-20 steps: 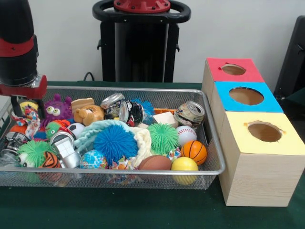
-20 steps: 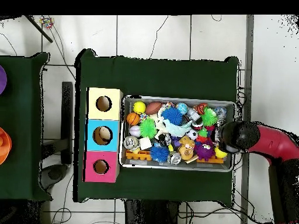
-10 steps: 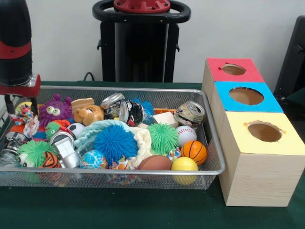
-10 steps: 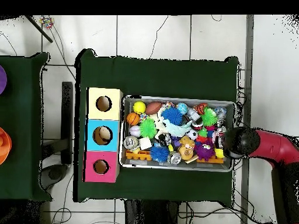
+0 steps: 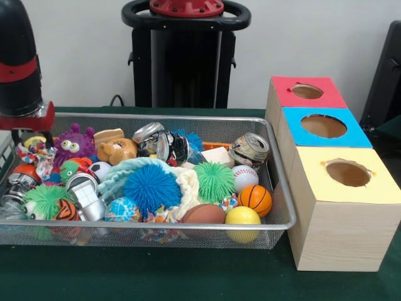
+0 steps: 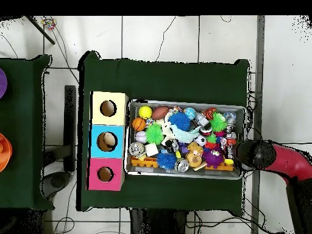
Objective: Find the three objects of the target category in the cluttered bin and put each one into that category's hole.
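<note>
Descending since a second ago, the gripper [image 5: 26, 133] has come down at the bin's [image 5: 283, 188] left end, its jaws at a multicoloured fabric toy [image 5: 39, 154] (whether it is pinched or not, I cannot tell). Rightward, the red, blue and yellow holes [image 5: 348, 172] show nothing delivered; probably all three remain.

Over the last second the arm [image 5: 22, 63] has lowered at the left edge of the front view, its red collar now lower above the bin [image 5: 276, 188]. In the overhead view the arm's black end [image 6: 256, 154] has slid right and slightly down, off the toys and past the bin's right rim. The multicoloured toy [image 5: 34, 152] near the purple monster [image 5: 74, 146] sits more exposed.
</note>
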You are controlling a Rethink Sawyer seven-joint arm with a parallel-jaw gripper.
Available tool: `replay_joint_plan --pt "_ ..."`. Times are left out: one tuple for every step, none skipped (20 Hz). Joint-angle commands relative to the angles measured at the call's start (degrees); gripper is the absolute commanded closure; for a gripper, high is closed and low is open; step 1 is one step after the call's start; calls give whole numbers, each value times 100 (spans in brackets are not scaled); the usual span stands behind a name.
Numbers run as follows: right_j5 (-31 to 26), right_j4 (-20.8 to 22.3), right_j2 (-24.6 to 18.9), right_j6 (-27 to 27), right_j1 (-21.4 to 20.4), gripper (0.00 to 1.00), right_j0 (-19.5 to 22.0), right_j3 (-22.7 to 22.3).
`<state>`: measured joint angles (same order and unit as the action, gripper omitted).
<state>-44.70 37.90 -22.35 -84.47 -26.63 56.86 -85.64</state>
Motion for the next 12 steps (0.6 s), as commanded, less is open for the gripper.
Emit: replay_joint_plan --pt "357 -25 -1167 1903 598 0 638 -974" --pt "467 -4 -1269 1867 620 0 721 -1028" --pt "629 14 -1392 1855 659 0 831 -1093" --pt "726 44 -1482 1818 690 0 902 -1127" --pt "782 52 -1576 1786 734 0 972 -1153" --pt "818 59 -1652 1745 762 0 1025 -1169" --pt "853 66 -1728 1705 791 0 1079 -1185" --pt "856 78 -1758 1639 782 0 1090 -1189" --pt "859 90 -1788 1573 774 0 1101 -1193" --pt "862 102 -1818 1507 766 0 1112 -1197" --pt "851 103 -1847 1465 764 0 1122 -1198" --pt "815 101 -1869 1419 757 0 1110 -1188"
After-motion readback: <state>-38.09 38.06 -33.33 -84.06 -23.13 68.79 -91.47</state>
